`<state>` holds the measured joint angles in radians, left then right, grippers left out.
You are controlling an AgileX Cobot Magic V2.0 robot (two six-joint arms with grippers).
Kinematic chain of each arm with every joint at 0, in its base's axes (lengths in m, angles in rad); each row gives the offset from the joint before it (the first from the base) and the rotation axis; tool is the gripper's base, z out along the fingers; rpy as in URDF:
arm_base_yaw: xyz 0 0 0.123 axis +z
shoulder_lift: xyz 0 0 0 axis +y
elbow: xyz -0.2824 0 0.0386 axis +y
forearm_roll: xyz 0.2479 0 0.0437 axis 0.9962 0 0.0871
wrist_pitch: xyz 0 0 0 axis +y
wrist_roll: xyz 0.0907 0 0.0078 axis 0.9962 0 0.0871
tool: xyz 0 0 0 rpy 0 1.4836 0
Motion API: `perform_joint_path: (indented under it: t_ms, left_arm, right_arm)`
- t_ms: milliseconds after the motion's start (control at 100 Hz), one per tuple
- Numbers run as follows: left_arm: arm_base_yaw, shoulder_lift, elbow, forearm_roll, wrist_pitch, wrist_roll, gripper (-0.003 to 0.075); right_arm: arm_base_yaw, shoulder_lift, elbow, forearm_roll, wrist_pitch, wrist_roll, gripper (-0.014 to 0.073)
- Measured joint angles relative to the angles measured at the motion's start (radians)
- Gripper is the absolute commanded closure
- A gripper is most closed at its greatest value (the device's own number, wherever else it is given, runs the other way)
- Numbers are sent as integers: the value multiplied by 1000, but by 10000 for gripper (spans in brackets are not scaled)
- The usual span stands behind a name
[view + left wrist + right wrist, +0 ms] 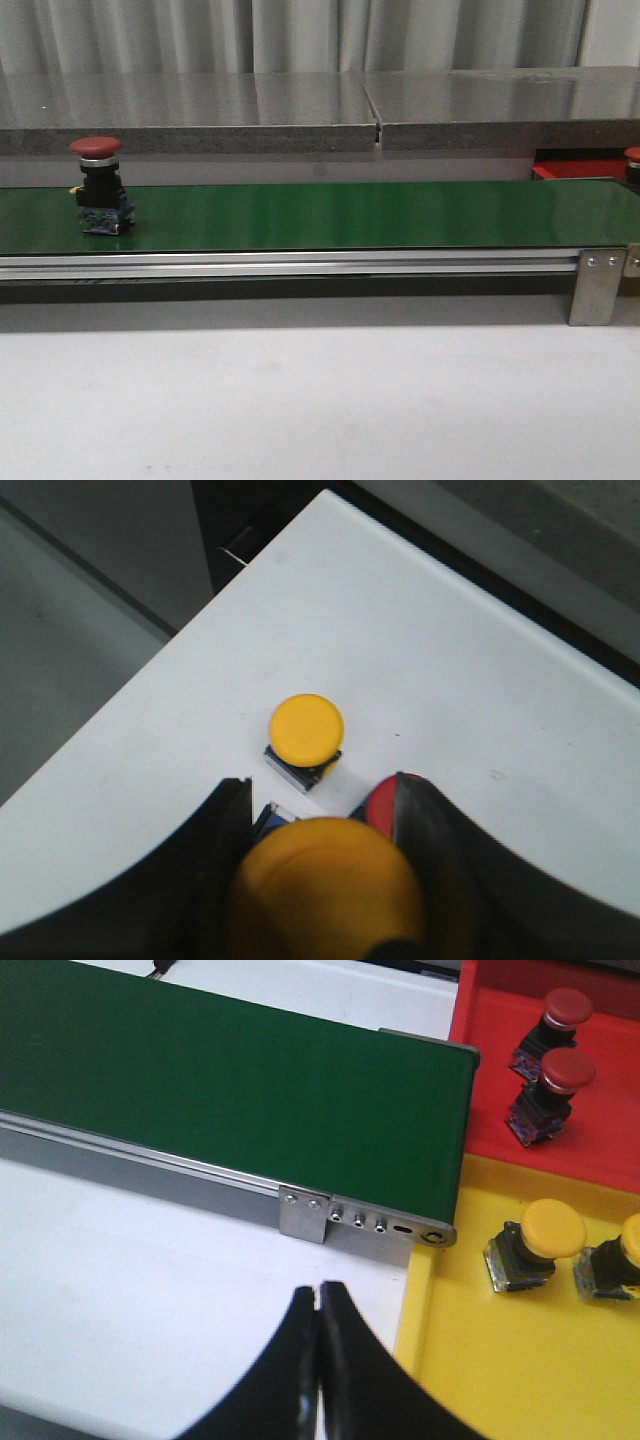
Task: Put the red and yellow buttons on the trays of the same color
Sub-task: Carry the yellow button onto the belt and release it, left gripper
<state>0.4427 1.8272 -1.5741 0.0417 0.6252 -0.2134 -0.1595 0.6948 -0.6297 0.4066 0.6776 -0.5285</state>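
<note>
Left gripper [320, 798]: clenched on a held yellow button [325, 885], one dark finger against each side of the cap. Hovers over the white worktop [450, 660]. Just past the fingertips, on the worktop: a loose yellow button [306, 730], upright on its grey base, clear of both fingers. Against one finger, a sliver of red cap [383, 805], mostly hidden; cannot tell what it belongs to.

From the front, far left on the green belt [330, 215]: a red button [100, 185], upright, red cap over a dark body and bluish base, well apart from both trays. Along the belt's near edge, a silver rail [300, 263]. Further right, at the belt's end, a metal bracket [597, 287] down to the worktop. Behind that end, a corner of the red tray [570, 170], and at the very right edge of the view a second red cap [633, 155], cut off.

Right gripper [319, 1310]: squeezed closed on nothing, fingertips pressed together, above the worktop near the belt's end and just beside the yellow tray [440, 1380]. Inside the red tray, two tray red buttons [548, 1080], upright, close to one another. Inside the yellow tray, which borders the red one, two tray yellow buttons [535, 1245], also upright, side by side, one cut by the picture's edge.
</note>
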Motion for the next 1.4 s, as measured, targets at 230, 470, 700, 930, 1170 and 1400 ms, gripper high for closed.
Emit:
perform_joint_path:
  t_ms: [230, 470, 700, 930, 1170, 1400]
  left_arm:
    - [-119, -79, 46, -8, 34, 0, 739]
    - [-240, -130, 179, -18, 22, 0, 739]
    - [-287, -137, 293, -42, -66, 0, 739]
    - [-291, -137, 377, -79, -147, 0, 739]
    - [-291, -129, 389, -84, -155, 0, 738]
    - [-295, -102, 389, -97, -162, 0, 561]
  right_arm:
    - [0, 0, 0, 0, 0, 0, 662]
    - [0, 0, 0, 0, 0, 0, 662]
    - [0, 0, 0, 0, 0, 0, 662]
    - [0, 0, 0, 0, 0, 0, 662]
    - [0, 0, 0, 0, 0, 0, 662]
    - [0, 0, 0, 0, 0, 0, 662]
